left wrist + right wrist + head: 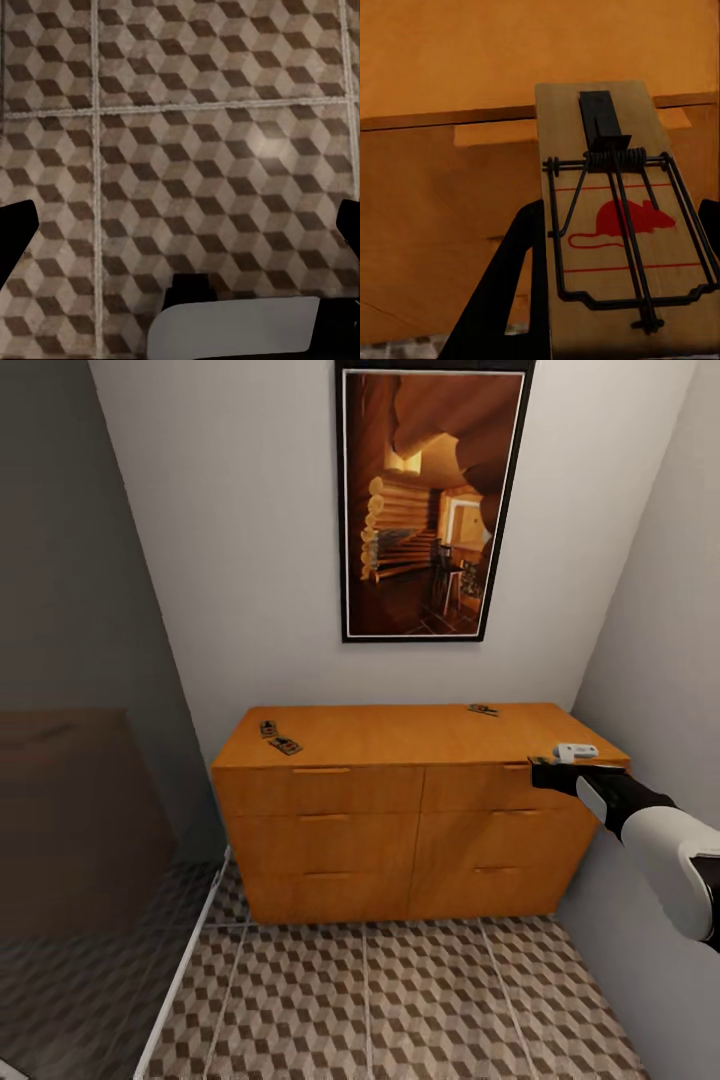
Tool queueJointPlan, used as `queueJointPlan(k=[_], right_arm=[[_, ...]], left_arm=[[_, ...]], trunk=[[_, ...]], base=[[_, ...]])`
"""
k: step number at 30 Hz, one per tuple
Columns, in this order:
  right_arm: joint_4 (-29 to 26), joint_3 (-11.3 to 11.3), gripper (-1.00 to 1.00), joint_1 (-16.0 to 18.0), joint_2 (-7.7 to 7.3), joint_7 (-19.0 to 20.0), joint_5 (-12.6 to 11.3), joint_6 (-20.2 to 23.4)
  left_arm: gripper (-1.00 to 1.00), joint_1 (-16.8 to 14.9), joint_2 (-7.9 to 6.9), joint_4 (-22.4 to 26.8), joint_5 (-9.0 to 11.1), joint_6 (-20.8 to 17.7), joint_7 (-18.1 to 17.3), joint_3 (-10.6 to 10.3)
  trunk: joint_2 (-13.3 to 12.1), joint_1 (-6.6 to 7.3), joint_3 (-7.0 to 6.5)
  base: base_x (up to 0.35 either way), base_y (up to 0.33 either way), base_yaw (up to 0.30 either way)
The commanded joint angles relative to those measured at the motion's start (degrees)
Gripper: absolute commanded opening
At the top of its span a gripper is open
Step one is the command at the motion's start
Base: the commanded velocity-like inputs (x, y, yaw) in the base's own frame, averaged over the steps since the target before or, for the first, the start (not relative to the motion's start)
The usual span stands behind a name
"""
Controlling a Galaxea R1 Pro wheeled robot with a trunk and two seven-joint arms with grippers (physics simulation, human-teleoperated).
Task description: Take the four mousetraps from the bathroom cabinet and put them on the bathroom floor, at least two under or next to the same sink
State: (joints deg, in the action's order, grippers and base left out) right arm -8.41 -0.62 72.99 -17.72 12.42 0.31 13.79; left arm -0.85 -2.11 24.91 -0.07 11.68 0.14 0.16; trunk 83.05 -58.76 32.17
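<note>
The orange-brown cabinet (410, 810) stands against the far wall with all drawers shut. Two mousetraps (268, 727) (286, 745) lie close together at the left end of its top, and a third (483, 710) lies at the back right. My right gripper (556, 770) hovers at the cabinet's front right corner. In the right wrist view it (615, 247) is shut on a mousetrap (619, 225), a pale wooden board with dark wire and a red mouse print, held in front of the drawer fronts. My left gripper (180, 225) is open over the cube-patterned bathroom floor (195, 150), holding nothing.
A framed picture (432, 505) hangs above the cabinet. A grey wall (660, 660) closes in on the right, right beside my arm. A dark panel (70, 810) with a white floor strip (185, 970) bounds the left. Tiled floor (400, 1000) stretches before the cabinet.
</note>
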Motion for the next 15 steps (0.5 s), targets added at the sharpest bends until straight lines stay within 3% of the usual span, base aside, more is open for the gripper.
queueJointPlan(k=[1,15], right_arm=[[0.0,-0.1,-1.00,0.0,0.00,0.2,0.0,0.3],[4.3,-0.1,-1.00,0.0,0.15,0.2,0.0,-2.7]], left_arm=[[1.00,0.0,0.00,0.0,0.0,0.2,0.0,0.0],[1.00,0.0,0.00,0.0,0.0,0.2,0.0,0.0]], trunk=[[0.0,0.03,0.05],[0.0,0.03,0.05]], base=[[-0.288,0.001,0.000],[-0.262,0.088,0.000]])
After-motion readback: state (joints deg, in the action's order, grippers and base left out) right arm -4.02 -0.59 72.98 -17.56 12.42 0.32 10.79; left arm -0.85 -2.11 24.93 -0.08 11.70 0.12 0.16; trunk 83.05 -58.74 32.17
